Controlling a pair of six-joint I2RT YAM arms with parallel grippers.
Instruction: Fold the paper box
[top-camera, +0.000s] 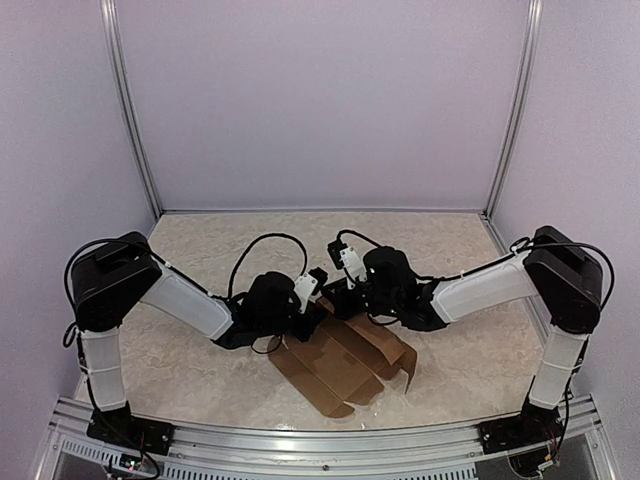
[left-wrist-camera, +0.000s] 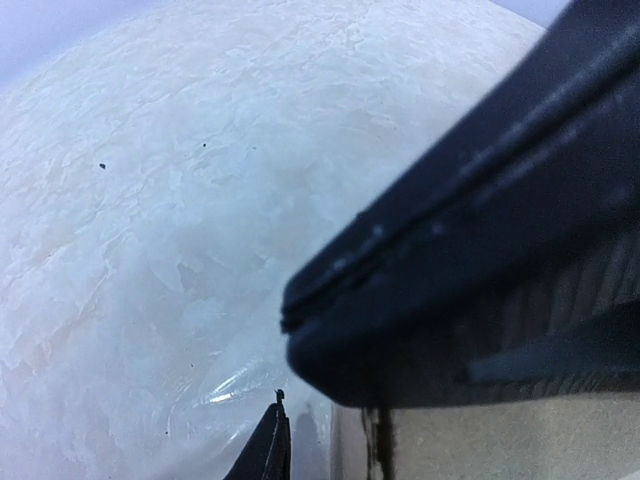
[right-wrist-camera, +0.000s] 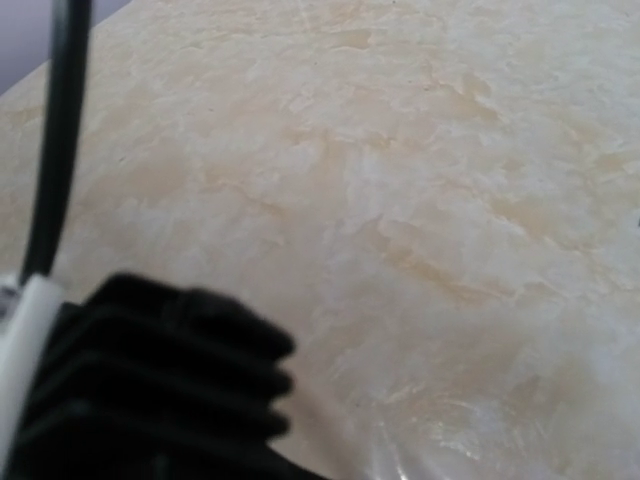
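Cardboard, one piece: the paper box (top-camera: 345, 360) lies as a part-folded brown sheet. Its flaps spread toward the rail (top-camera: 320, 440) on its near side, and one flap at its right end is turned up. Two arms reach the box, the left arm (top-camera: 185, 300) and the right arm (top-camera: 480, 285), and two grippers meet at its far edge. The left gripper (top-camera: 308, 303) sits at the box's far-left corner. Its wrist view shows only one dark finger (left-wrist-camera: 480, 250) filling the frame and a thin dark tip below, but its claw is part open. The right gripper (top-camera: 338, 290), just right of it over the same edge, has its claw closed tight; whether it pinches cardboard is hidden. Under the box is one table (top-camera: 200, 250), cream with marbled veins. Behind the box rise plain lilac walls (top-camera: 320, 100) and two metal posts (top-camera: 135, 120).
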